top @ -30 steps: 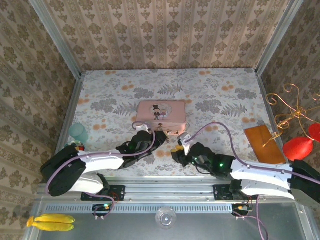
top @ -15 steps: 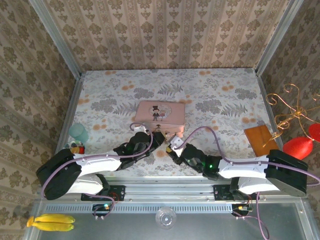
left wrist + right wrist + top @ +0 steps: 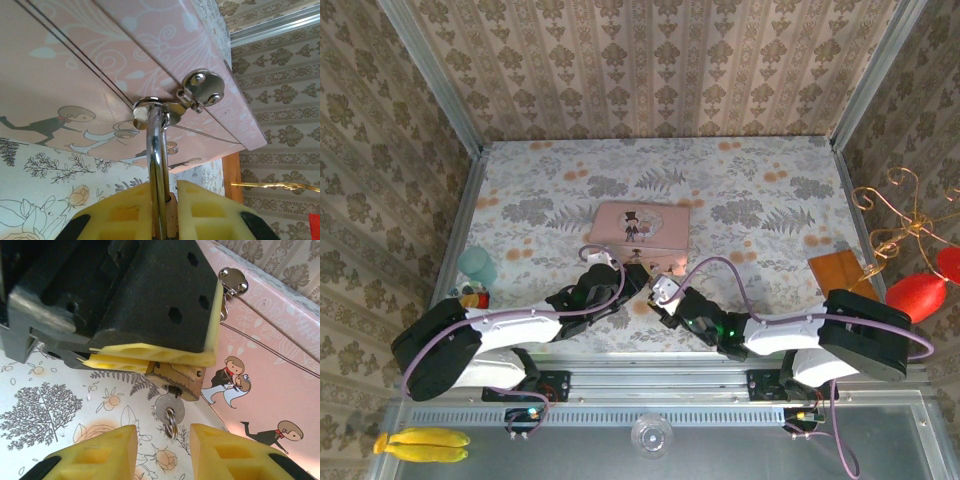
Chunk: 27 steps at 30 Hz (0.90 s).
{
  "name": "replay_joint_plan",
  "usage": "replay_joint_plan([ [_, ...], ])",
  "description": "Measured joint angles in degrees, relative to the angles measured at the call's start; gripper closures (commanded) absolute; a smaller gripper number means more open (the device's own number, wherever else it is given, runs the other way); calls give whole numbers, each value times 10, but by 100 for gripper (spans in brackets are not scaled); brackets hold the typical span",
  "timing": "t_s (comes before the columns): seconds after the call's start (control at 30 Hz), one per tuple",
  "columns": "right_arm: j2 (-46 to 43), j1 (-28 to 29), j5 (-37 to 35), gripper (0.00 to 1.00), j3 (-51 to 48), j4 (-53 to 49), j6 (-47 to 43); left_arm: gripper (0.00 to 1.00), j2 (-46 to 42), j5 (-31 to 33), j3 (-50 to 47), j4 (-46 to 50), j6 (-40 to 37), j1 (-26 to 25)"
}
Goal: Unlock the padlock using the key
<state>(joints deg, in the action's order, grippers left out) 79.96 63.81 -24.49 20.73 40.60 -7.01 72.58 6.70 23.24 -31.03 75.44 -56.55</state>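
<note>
The brass padlock hangs by its silvery shackle from the latch of the pink box. My left gripper is shut on the padlock's body, its yellow pads pressed on both sides. A silver key with a small ring sticks out of the padlock's underside. My right gripper is open just below it. The key and its ring hang in the gap, touching neither finger. In the top view the two grippers meet at the box's front edge, left gripper, right gripper.
A teal cup stands at the left edge. A wooden block, a gold wire stand and a red object are on the right. Papered walls close off three sides. Bananas lie outside the front rail.
The right arm has swung left and forward, bringing its gripper up to the padlock's key. The left gripper has kept its hold in place.
</note>
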Motion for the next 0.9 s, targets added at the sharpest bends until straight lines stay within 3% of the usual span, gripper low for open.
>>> replay_joint_plan([
  [0.7,48,5,-47,65,7,64,-23,100,-7,0,-8,0,0,0],
  [0.9,53,6,-49,71,13,71,-27,100,-7,0,-8,0,0,0],
])
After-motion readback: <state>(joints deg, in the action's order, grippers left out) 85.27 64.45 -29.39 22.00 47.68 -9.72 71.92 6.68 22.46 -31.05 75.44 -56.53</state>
